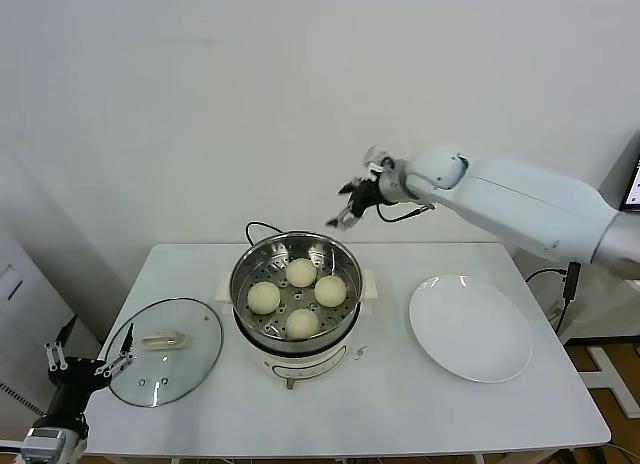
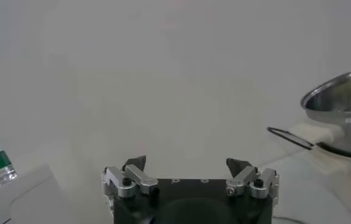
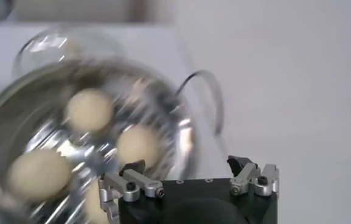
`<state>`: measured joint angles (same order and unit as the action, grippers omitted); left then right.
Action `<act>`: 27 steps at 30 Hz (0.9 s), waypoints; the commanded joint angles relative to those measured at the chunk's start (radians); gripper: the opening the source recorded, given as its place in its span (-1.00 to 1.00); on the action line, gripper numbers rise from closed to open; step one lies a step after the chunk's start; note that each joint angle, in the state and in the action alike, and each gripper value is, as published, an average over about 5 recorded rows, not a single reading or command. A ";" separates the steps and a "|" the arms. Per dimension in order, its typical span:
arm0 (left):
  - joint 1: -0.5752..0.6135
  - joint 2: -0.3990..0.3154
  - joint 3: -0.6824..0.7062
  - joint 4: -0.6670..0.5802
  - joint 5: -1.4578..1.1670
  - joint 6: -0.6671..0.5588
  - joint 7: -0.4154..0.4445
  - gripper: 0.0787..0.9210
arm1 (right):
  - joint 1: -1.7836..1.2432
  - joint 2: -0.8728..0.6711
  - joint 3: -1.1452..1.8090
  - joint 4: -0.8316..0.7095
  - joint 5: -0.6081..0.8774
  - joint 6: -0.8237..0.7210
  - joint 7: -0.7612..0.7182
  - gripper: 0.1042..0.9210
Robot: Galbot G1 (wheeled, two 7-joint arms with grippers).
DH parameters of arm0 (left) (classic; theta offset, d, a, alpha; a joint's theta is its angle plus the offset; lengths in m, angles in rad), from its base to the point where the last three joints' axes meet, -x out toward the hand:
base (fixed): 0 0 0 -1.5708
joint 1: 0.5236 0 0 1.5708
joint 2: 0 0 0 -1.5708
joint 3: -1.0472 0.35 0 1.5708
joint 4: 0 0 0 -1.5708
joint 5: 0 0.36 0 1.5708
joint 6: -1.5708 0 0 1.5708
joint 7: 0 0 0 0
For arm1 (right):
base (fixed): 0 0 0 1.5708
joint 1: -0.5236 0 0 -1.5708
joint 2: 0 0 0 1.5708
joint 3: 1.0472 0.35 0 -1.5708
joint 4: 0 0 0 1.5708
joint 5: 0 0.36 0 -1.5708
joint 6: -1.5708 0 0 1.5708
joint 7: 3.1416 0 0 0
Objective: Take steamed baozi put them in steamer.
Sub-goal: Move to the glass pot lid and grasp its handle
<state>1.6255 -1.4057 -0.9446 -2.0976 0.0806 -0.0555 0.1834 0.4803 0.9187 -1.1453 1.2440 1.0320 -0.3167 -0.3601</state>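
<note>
Several cream-white steamed baozi lie on the perforated tray inside the shiny steamer at the table's middle. In the right wrist view the baozi and the steamer show blurred. My right gripper hovers above and behind the steamer's back right rim, open and empty; its fingertips stand wide apart. My left gripper is raised at the table's front left corner, open and empty, with the steamer's side far off in its view.
A white plate, bare, lies to the right of the steamer. A round glass lid with a white handle lies to its left, close to my left gripper. A black cord loops behind the steamer.
</note>
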 commanded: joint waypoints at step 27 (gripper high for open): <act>-0.001 -0.010 -0.008 0.117 0.273 -0.224 -0.016 0.77 | -2.092 0.012 1.872 0.606 -0.258 0.397 0.370 0.76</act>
<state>1.6376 -1.4241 -0.9376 -2.0708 0.1612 -0.1162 0.1721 -1.0267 0.8122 0.2644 1.5992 0.9013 0.0542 0.0331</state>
